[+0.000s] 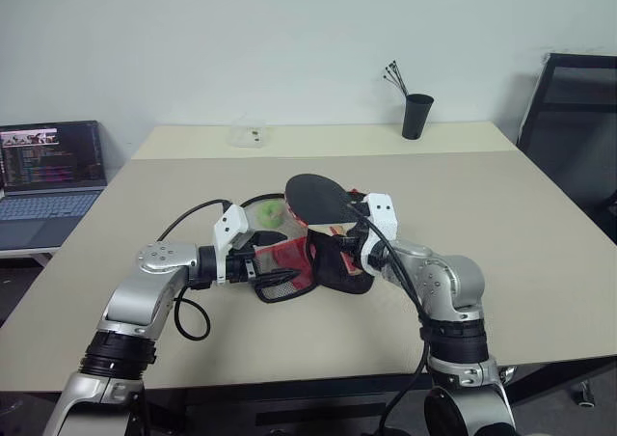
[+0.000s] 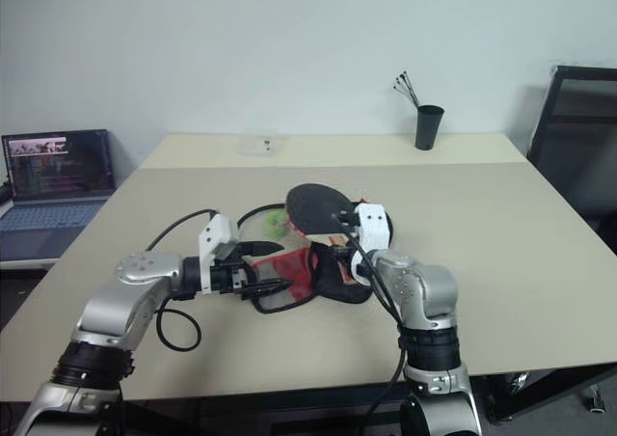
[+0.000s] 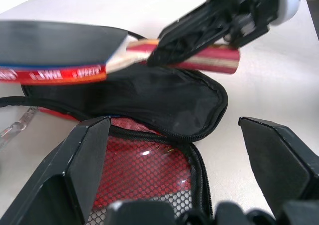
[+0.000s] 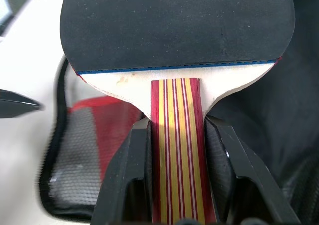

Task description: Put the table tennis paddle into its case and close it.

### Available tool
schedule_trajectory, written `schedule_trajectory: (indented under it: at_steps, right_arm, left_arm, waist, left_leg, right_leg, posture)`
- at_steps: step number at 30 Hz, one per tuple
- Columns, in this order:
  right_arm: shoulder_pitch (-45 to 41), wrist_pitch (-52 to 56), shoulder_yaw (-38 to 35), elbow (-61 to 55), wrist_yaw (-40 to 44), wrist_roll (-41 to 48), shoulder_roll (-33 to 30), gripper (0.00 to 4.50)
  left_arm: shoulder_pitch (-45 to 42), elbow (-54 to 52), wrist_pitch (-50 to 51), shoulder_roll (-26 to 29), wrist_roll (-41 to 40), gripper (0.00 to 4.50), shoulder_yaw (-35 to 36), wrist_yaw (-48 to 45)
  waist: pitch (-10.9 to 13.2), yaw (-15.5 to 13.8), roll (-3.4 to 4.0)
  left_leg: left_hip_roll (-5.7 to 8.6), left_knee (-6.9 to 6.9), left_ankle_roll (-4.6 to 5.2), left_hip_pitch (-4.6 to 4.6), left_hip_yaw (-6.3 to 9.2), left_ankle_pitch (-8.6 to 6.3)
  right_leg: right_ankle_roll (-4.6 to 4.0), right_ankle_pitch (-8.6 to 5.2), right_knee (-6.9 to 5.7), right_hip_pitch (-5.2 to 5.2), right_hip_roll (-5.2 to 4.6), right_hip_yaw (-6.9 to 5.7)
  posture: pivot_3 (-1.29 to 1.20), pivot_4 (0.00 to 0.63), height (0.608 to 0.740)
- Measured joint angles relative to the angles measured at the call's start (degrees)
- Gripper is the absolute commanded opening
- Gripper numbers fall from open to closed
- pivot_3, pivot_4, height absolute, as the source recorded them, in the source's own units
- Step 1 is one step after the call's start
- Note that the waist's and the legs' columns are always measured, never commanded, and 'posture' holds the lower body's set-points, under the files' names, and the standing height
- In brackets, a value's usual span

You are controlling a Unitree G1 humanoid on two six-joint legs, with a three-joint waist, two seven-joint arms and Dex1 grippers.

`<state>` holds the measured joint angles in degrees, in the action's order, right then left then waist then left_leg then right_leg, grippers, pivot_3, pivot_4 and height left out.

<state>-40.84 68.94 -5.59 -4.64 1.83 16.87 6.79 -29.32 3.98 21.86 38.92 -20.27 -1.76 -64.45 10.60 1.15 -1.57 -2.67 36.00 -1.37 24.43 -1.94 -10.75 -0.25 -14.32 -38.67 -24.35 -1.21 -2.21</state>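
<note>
Centrally on the beige table (image 1: 501, 224) lie the two task objects: one table tennis paddle (image 1: 318, 197) and one case (image 1: 318, 262). One right gripper (image 4: 174, 150) pinches the paddle by its striped wooden handle, one black finger (image 4: 127, 170) pressed against each side of the grip, as the right wrist view shows. The paddle is held above the case, its black rubber face up and its round head pointing away from the robot. The case lies unzipped on the tabletop beneath it, with one black flap folded open and the red mesh-covered panel (image 3: 144, 170) exposed; the zipper runs along the flap's edge. One left gripper (image 3: 189, 155) hovers just beside the case on the robot's left, its two fingers spread wide apart and holding nothing, with the mesh panel seen between them in the left wrist view. One small green object (image 1: 271, 214) lies inside the case, seen through the mesh; what it is cannot be told. One black cup (image 1: 416, 116) holding a few thin sticks stands at the far edge of the table. One small clear container (image 1: 249, 133) rests near the far edge, to the cup's left. One open laptop (image 1: 50, 180) sits on a separate surface to the robot's left. One black chair (image 1: 574, 118) stands to the right of the table.
</note>
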Motion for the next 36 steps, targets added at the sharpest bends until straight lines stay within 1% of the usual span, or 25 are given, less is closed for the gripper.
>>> schedule_trajectory:
  at_steps: [7,13,36]
  right_arm:
    - [1.60,-4.85,0.12,6.13,-2.59,-2.37,0.09,1.13]
    - [1.54,-8.34,0.71,8.68,-4.31,-2.96,0.21,1.13]
    - [1.39,-13.29,4.77,11.96,-6.11,-6.75,-0.40,1.13]
  left_arm:
    - [0.60,-1.54,0.44,0.05,-0.04,4.50,0.03,0.23]
    - [0.91,-1.81,1.13,0.07,-0.04,4.50,0.03,0.25]
    - [1.42,-1.84,1.25,0.07,-0.04,4.50,0.03,1.26]
  waist:
    - [0.00,0.54,0.00]
    - [0.00,0.64,0.00]
    - [-0.03,0.62,-0.04]
  left_leg:
    - [-0.03,-0.06,0.00,0.00,0.01,0.00]
    - [-0.03,-0.05,0.00,-0.01,0.03,0.00]
    - [-0.06,-0.04,0.00,-0.04,0.06,0.00]
  right_leg:
    - [-0.01,-0.01,-0.01,-0.03,0.11,-0.01]
    - [-0.01,-0.01,-0.01,-0.02,0.11,-0.01]
    - [-0.01,-0.01,-0.02,-0.01,0.10,-0.01]
  posture:
    - [0.00,0.150,0.740]
    - [0.00,0.150,0.740]
    - [0.00,0.150,0.740]
